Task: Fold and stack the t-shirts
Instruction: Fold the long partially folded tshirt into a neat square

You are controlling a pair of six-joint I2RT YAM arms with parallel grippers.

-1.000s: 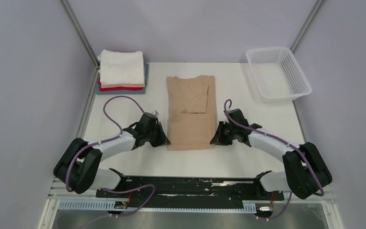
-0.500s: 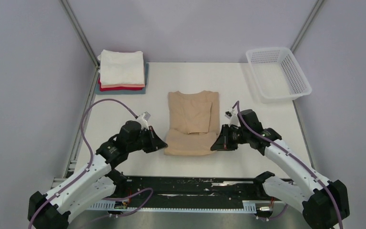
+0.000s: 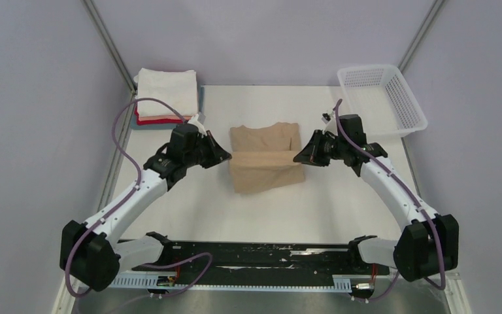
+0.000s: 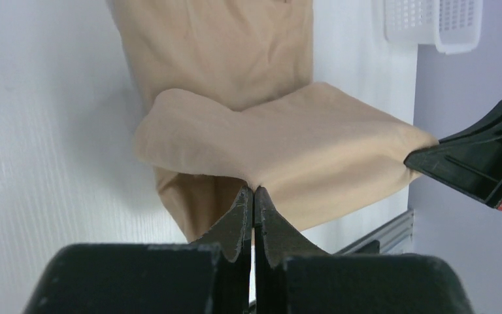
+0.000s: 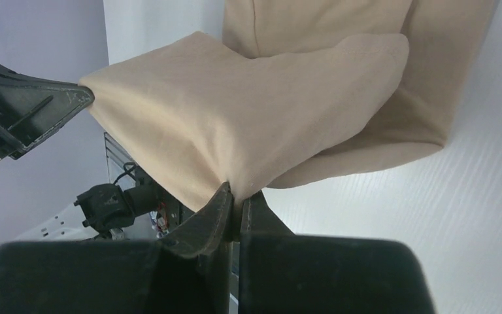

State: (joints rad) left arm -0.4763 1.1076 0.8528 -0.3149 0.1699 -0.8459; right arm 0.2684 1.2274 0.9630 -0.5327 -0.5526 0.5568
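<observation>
Mid-table, the tan shirt (image 3: 265,171) is part folded. Its far half lies flat on the table (image 3: 189,209) with the neck end pointing away from the arm bases, and its near half is raised off the surface. The raised edge runs as a straight, taut band across the shirt's middle, one corner in each gripper. Cloth below the band sags in a loose fold back down to the table.

Jaws of the left gripper (image 3: 226,157) are closed right down, pinching the left corner of the raised edge. Its wrist view shows the fingertips pressed together with only thin cloth between them, and the shirt billowing out just past the tips. It touches nothing else.

Jaws of the right gripper (image 3: 299,157) are all but closed too, nipping the right corner of that same edge. Its wrist view shows the cloth pulled tight from its tips across to the left gripper's tips.

Both grippers sit level with each other, facing inward across the shirt.

Far left corner: stack of folded shirts (image 3: 167,98), well apart from the tan one. It has cream-white on top, then pink, red, and grey-blue at the bottom. Far right corner: white mesh basket (image 3: 382,98), apart from both arms.
</observation>
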